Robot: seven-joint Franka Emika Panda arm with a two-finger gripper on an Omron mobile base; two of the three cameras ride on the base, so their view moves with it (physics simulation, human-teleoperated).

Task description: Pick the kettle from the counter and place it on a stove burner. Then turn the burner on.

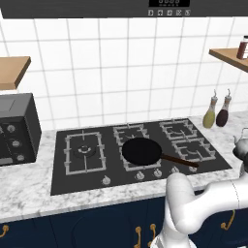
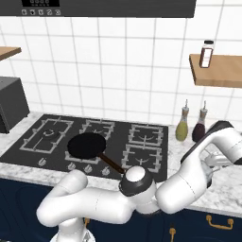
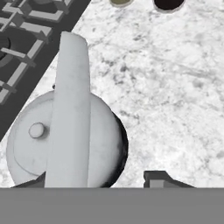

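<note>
The kettle [image 3: 65, 144] stands upright on the marble surface [image 3: 175, 87], just right of the black cooktop [image 1: 135, 152], its handle arching over the lid. The gripper [image 3: 98, 181] hangs directly above it; the jaws are spread apart, one tip at the kettle's handle side, the other over bare marble, grasping nothing. A black frying pan [image 1: 142, 151] sits on a middle burner. The large burner [image 1: 85, 151] at the cooktop's left carries nothing. Two bottles [image 2: 191, 125] stand against the tiled wall.
</note>
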